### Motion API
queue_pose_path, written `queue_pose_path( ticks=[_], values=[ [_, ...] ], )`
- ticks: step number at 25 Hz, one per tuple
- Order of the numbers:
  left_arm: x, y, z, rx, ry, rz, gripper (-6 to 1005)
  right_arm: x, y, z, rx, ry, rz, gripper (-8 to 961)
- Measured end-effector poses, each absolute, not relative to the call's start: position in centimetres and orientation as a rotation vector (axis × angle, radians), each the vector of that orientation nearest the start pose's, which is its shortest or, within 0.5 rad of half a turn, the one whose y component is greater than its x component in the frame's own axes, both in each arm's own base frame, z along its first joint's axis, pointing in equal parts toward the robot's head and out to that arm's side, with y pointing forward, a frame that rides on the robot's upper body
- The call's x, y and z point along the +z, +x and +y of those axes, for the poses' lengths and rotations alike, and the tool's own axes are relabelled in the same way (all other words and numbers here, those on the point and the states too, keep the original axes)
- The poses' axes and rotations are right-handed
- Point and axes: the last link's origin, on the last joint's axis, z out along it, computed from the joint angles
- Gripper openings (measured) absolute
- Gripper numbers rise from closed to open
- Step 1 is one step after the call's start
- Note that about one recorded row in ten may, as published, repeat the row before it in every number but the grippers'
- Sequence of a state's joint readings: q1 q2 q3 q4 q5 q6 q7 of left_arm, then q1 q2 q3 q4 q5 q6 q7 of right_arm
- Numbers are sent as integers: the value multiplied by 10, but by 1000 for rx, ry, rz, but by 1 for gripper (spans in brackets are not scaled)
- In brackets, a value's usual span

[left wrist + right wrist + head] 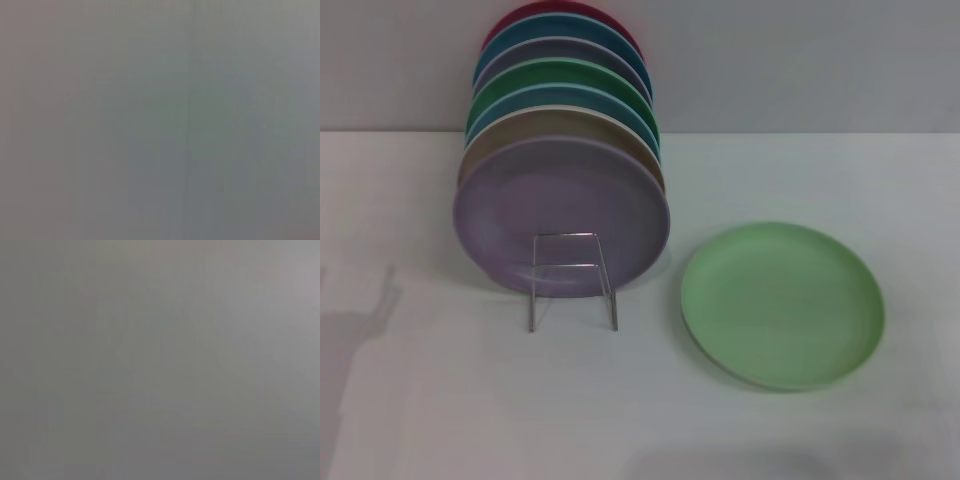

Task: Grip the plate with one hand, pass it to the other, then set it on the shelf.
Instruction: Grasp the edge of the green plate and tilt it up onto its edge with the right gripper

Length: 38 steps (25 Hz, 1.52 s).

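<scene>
The light pastel-green plate (782, 303) lies flat on the white table at the right of the head view. The silver wire plate rack (572, 278) stands to its left, with its front loop upright free. Several plates stand on edge in the rack, the lilac plate (560, 213) at the front. Neither gripper shows in the head view. Both wrist views show only a plain grey surface, with no fingers and no objects.
Behind the lilac plate stand a tan plate (560, 130), a blue one, a darker green plate (570, 75) and more, up to a red one at the back. The white table (470, 400) meets a grey wall behind the rack.
</scene>
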<state>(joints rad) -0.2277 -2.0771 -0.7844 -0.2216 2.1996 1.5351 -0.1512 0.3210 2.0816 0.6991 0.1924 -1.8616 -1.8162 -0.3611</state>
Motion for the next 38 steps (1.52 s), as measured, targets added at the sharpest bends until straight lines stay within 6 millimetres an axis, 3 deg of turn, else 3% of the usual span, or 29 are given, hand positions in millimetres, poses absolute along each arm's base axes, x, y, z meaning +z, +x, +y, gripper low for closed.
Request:
queue_pose_path(
  ticks=[6, 11, 15, 25, 33, 38],
  values=[
    [16, -337, 258, -883, -1380, -421, 868, 43, 307, 269, 566, -1053, 70, 592],
    [15, -337, 255, -883, -1388, -420, 867, 21, 284, 292, 521, -1127, 165, 591],
    [15, -338, 254, -881, -1390, -419, 867, 17, 266, 312, 456, -1164, 270, 587],
    [17, -333, 253, -911, -1379, -391, 866, 41, 235, 342, 474, -1452, 592, 582],
    [18, -325, 257, -950, -1371, -371, 866, 68, 241, 347, 559, -1731, 756, 583],
    [15, -320, 261, -968, -1372, -374, 866, 70, 243, 360, 418, -1897, 769, 583]
  ],
)
